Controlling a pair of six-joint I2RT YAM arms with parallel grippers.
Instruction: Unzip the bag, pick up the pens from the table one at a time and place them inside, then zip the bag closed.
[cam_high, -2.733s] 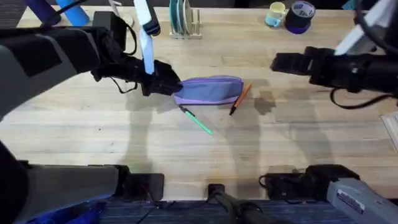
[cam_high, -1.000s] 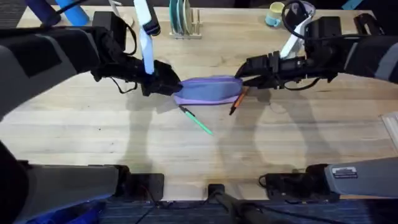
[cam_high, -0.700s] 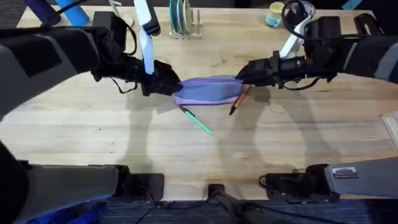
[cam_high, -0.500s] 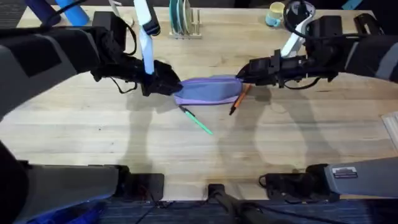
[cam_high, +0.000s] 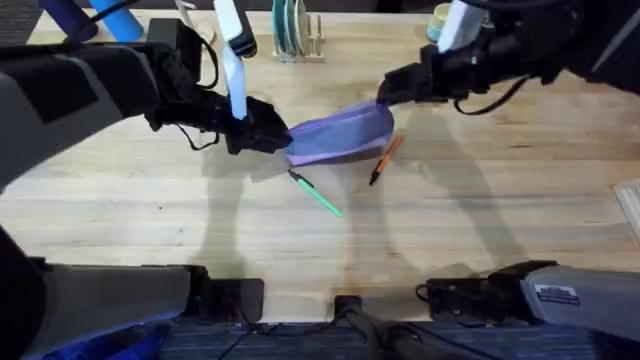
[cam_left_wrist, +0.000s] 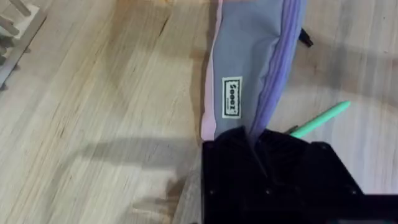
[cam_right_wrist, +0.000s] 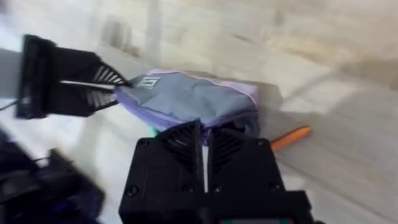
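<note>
I have both claws shut on the bag (cam_high: 340, 138): left claw (cam_high: 283, 139), right claw (cam_high: 384, 97). Lifting may tear loose, not unzip.

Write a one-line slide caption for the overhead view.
Both grippers, left and right, grip opposite ends of the lavender pencil pouch, its right end raised; green pen and orange pen lie on the table.

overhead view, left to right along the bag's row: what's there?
left tool → green pen → bag → orange pen → right tool at the bag's lifted far end.
</note>
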